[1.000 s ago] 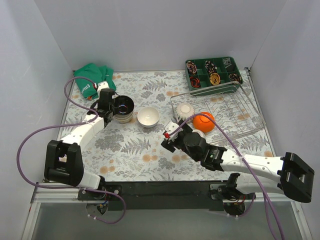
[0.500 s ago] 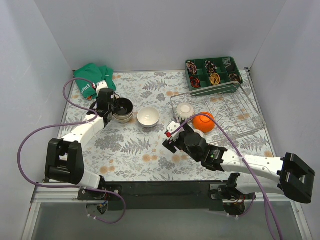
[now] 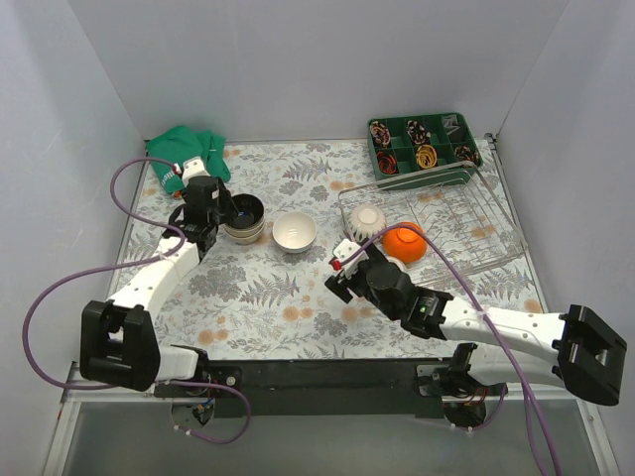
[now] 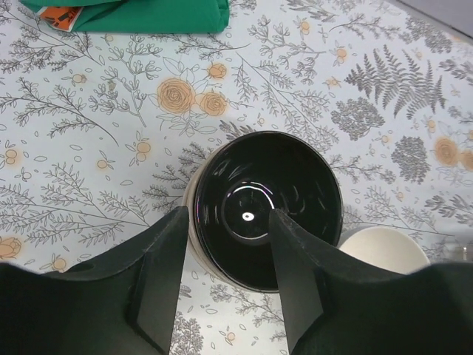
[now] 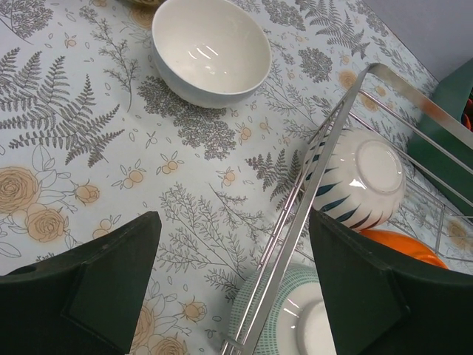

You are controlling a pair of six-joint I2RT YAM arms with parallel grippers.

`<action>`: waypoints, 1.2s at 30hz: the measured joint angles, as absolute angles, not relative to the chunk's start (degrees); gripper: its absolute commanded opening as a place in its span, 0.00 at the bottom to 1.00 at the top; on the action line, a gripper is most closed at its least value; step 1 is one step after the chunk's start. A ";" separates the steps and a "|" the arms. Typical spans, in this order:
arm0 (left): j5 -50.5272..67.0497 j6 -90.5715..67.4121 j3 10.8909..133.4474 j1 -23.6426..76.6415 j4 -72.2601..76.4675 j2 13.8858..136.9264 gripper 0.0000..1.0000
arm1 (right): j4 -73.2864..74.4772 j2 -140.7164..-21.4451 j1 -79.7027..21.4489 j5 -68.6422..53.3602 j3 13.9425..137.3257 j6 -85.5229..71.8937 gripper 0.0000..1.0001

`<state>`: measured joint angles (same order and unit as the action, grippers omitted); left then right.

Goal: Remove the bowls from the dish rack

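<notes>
A dark-glazed bowl (image 3: 244, 210) sits on top of a stack of cream bowls, left of a white bowl (image 3: 295, 231) on the table. My left gripper (image 3: 211, 215) is open just beside the stack. In the left wrist view it (image 4: 229, 214) hangs over the near rim of the dark bowl (image 4: 273, 200) without gripping it. The wire dish rack (image 3: 466, 233) holds an upside-down cream bowl (image 3: 368, 218) and an orange bowl (image 3: 405, 241). My right gripper (image 5: 235, 222) is open wide over the rack's rim (image 5: 332, 148), above a pale green bowl (image 5: 295, 318).
A green cloth (image 3: 184, 154) lies at the back left. A green compartment tray (image 3: 422, 144) stands behind the rack. The white bowl (image 5: 211, 48) sits left of the rack. Grey walls close in the floral table on three sides.
The dark bowl has gone down onto the cream stack and my left gripper has let go and risen straight up. My right gripper has shifted slightly.
</notes>
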<state>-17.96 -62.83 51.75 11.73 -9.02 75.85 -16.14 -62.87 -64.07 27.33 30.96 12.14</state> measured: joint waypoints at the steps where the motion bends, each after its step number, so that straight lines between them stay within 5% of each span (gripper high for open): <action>1: -17.72 -62.87 51.51 11.73 -9.02 75.07 0.51 | -15.86 -62.63 -63.79 27.40 30.96 12.08 0.89; 16: -12.88 -61.65 43.05 11.75 -11.14 53.95 0.98 | 0.93 -60.51 -46.85 26.98 41.36 7.40 0.88; 36: -14.85 -58.41 36.01 19.81 -13.61 39.16 0.98 | 16.73 -83.53 -34.87 23.14 58.19 2.94 0.85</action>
